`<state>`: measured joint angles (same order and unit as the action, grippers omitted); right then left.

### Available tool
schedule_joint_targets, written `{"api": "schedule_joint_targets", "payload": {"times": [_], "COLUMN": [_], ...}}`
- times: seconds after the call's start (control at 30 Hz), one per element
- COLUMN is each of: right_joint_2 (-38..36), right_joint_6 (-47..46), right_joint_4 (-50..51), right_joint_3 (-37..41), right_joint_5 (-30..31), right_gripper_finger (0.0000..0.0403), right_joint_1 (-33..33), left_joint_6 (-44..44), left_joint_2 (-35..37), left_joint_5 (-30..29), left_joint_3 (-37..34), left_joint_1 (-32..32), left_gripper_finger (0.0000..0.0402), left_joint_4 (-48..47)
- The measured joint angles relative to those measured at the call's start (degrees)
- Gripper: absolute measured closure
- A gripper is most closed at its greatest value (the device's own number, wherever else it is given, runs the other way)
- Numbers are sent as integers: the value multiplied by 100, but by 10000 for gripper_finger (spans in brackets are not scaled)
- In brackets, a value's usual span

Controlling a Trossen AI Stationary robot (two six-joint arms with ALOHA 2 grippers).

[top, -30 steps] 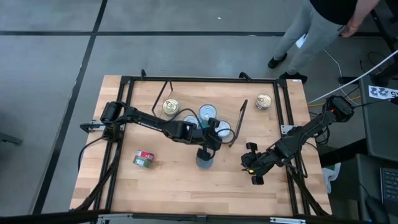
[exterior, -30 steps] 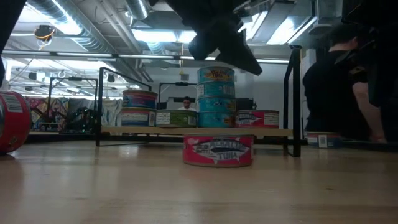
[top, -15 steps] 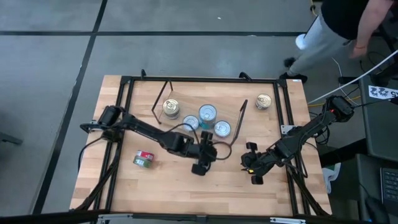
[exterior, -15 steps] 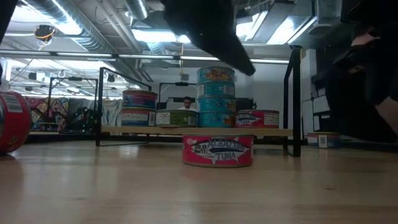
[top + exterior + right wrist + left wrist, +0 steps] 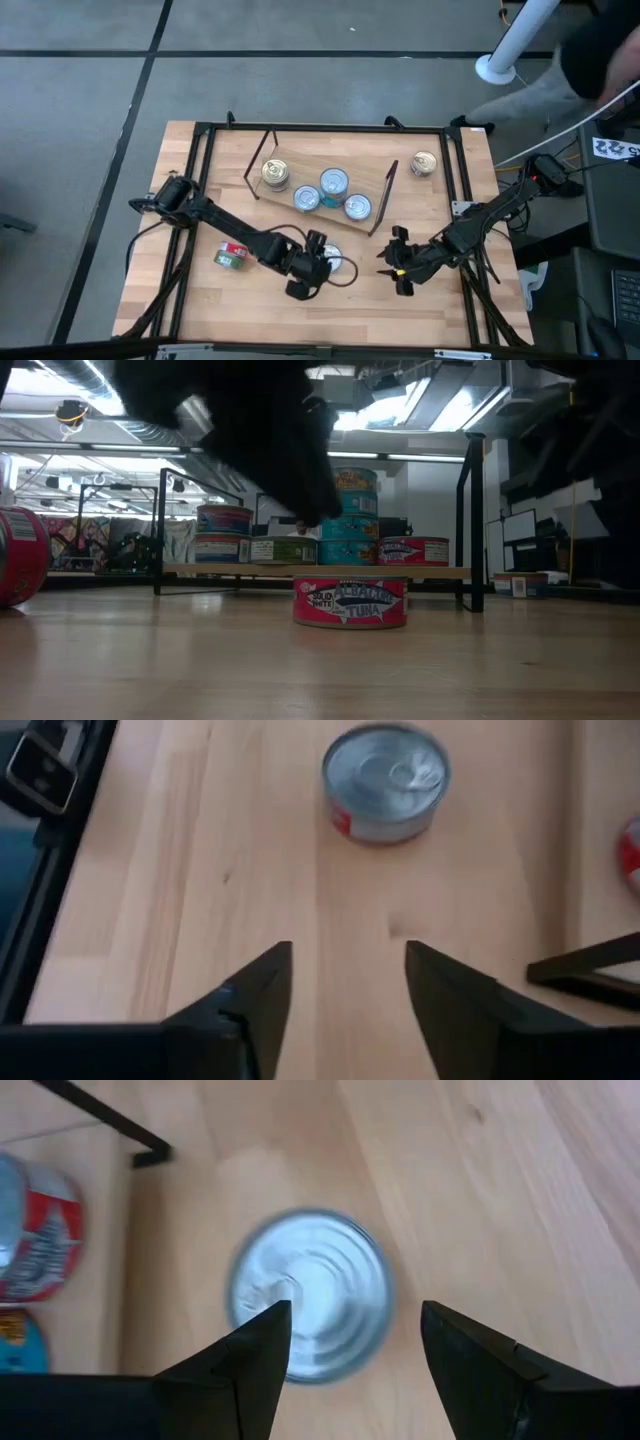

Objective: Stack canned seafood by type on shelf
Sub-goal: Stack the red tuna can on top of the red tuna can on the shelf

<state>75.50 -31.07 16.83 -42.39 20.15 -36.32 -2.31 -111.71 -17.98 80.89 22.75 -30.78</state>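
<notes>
A red-labelled can (image 5: 350,602) with a silver lid (image 5: 335,262) stands upright on the table in front of the shelf (image 5: 300,170). My left gripper (image 5: 305,280) hovers open just near-left of it; in the left wrist view the lid (image 5: 310,1295) shows between the spread fingers of my left gripper (image 5: 355,1310), untouched. My right gripper (image 5: 392,270) stands open to the can's right, with the can (image 5: 387,782) ahead of my right gripper (image 5: 348,948). On the shelf (image 5: 200,571) stand a teal stack (image 5: 348,515), a blue-labelled stack (image 5: 224,532), a green can (image 5: 283,549) and a red can (image 5: 413,550).
A red-green can (image 5: 231,257) lies on its side at the near left, also visible as the can (image 5: 20,555) at the low view's left edge. A gold-lidded can (image 5: 424,163) stands at the far right of the table. Black frame rails (image 5: 200,200) run round the tabletop. A person's legs (image 5: 520,50) show beyond the far right corner.
My left gripper has gone from above the red-labelled can toward the table's near edge and a little left, sinking and opening its fingers. The can has stayed where it stood. The person beyond the far right corner has shifted to the right.
</notes>
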Motion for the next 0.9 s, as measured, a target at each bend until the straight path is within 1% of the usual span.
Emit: {"api": "schedule_joint_targets", "payload": {"times": [0.1, 0.2, 0.3, 0.4, 0.5, 0.63, 0.9], "right_joint_2": [0, 0, 15, 100, 284, 553, 963], "right_joint_6": [404, 1191, 2107, 2926, 3558, 4129, 4603], "right_joint_4": [-171, -449, -777, -1087, -1355, -1601, -1880], "right_joint_3": [0, 0, 0, 0, 0, 0, 2], "right_joint_5": [261, 293, 345, 360, 385, 380, 261], "right_gripper_finger": [168, 151, 146, 148, 153, 155, 155], "right_joint_1": [0, 0, 2, 9, 49, 195, 600], "left_joint_6": [-110, -239, -364, -554, -671, -678, -726], "left_joint_2": [-10, -10, -12, -12, -12, -12, -14], "left_joint_5": [1, -10, -56, -94, -98, -119, -189], "left_joint_3": [-180, -383, -602, -791, -935, -1009, -1169], "left_joint_1": [104, 160, 168, 143, 110, 71, 37], "left_gripper_finger": [183, 183, 186, 201, 218, 237, 273], "left_joint_4": [7, 179, 446, 769, 923, 926, 1151]}}
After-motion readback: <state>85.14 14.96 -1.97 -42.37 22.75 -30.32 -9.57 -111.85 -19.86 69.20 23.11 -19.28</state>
